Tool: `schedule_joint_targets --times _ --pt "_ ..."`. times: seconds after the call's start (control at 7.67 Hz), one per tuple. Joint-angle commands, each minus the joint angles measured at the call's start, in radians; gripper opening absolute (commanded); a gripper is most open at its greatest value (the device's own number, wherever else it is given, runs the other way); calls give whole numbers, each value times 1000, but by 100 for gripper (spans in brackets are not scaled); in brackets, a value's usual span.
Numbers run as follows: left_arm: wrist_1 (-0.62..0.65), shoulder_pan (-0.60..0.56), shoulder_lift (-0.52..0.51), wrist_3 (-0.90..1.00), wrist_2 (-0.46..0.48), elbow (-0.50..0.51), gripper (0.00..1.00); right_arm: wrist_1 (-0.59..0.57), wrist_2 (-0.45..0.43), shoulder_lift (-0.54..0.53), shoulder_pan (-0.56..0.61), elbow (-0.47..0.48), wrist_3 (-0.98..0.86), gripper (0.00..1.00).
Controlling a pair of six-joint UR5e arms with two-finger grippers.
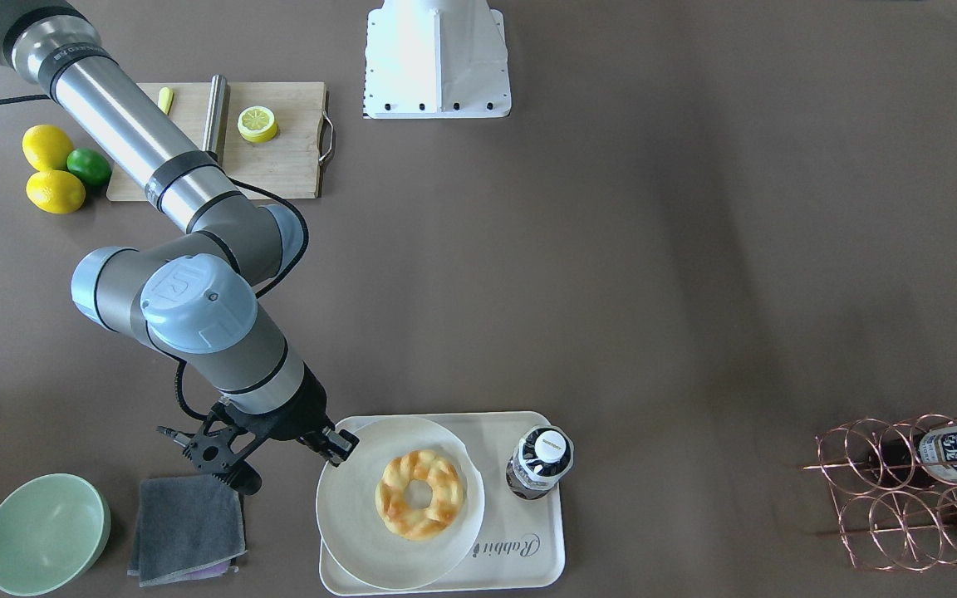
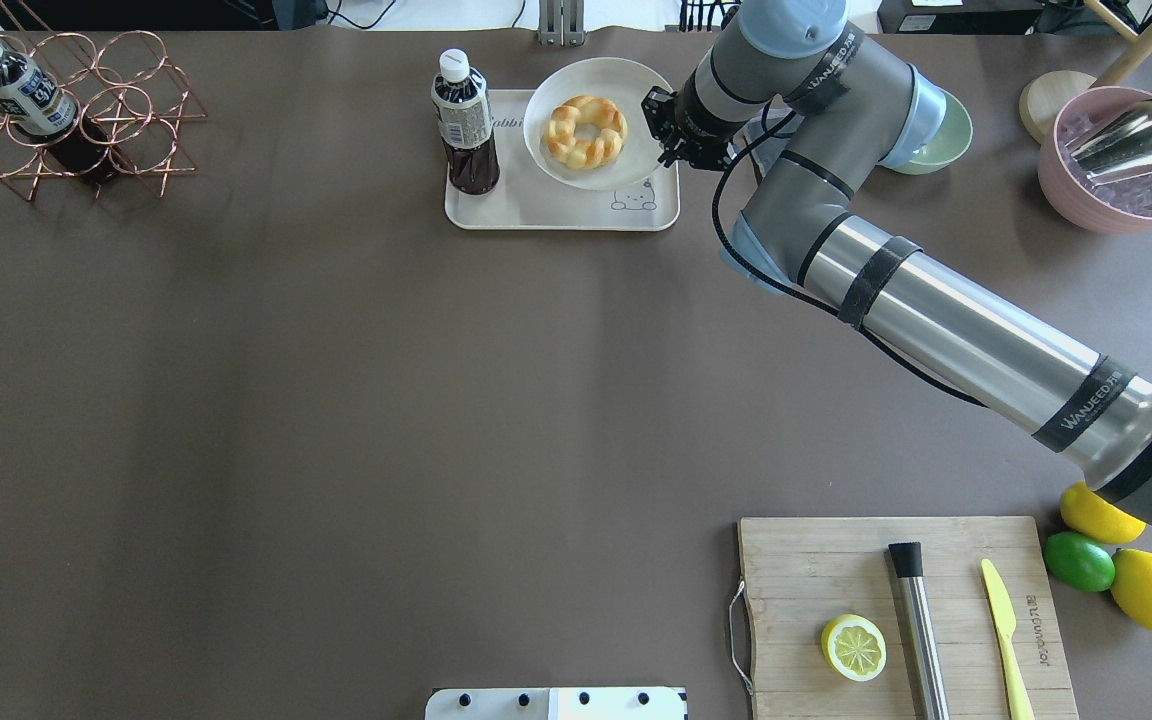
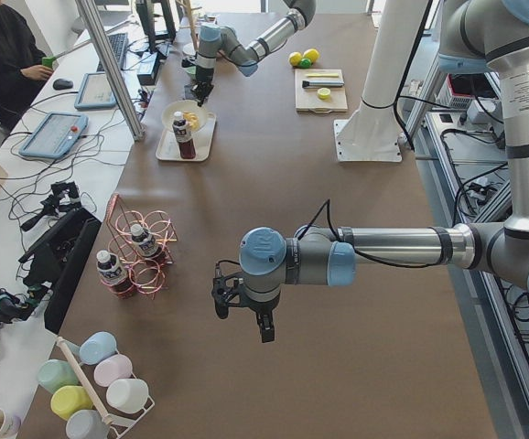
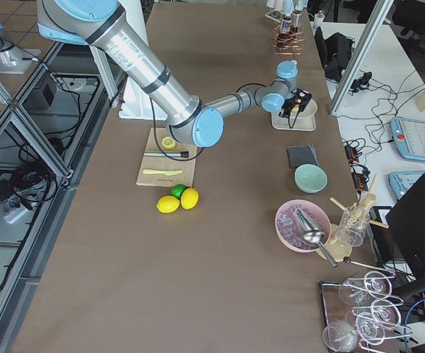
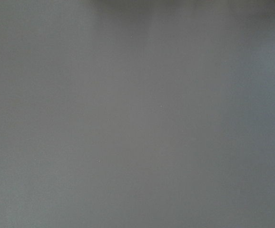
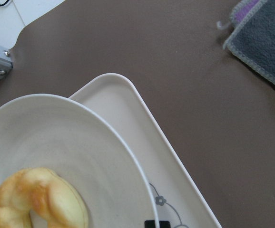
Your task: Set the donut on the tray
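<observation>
Donut [image 1: 420, 495] lies on the plate [image 1: 354, 531], and the plate is held just above the tray [image 1: 541, 522] at the lower centre of the front view, with a bottle [image 1: 540, 462] standing on the tray beside it. Right gripper [image 1: 336, 443] is closed on the plate's left rim. Left gripper [image 3: 242, 322] hovers over bare table [image 3: 338, 274], lower centre of the left side view; its state cannot be told.
</observation>
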Motion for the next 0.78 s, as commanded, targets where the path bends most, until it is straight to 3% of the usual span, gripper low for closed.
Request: schedule_joint_targets --times 0.0,0.13,0.65 --pt "0 0 0 0 0 2 98 35 -22 18 -9 -7 87 0" --pt "1 0 0 0 0 2 98 65 -56 12 -22 -8 94 99" --pt "1 2 -2 -2 0 2 98 69 -88 9 -29 -7 93 100"
